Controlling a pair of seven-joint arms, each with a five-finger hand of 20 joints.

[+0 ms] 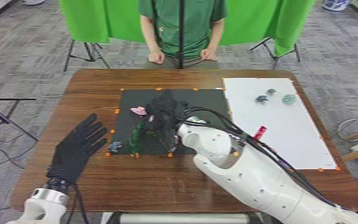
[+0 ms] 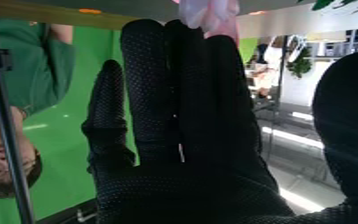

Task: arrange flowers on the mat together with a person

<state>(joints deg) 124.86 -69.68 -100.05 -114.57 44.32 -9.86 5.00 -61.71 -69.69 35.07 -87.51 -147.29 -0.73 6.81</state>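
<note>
The left hand [image 1: 71,150] was positioned left of the black mat [image 1: 213,97], open, fingers extended; a small blue-grey flower [image 1: 116,146] sat at the mat's near-left corner; green stems [image 1: 135,137] lay on the mat's left part; a red item [image 1: 261,132] lay right of the mat, on the white sheet [image 1: 291,125]. The right hand [image 1: 164,111] was over the mat, open, fingers straight; a pink flower [image 1: 138,110] was near its fingertips; small blue pieces [image 1: 262,99] and a pale-green piece [image 1: 289,99] were located right of the mat's far part.
</note>
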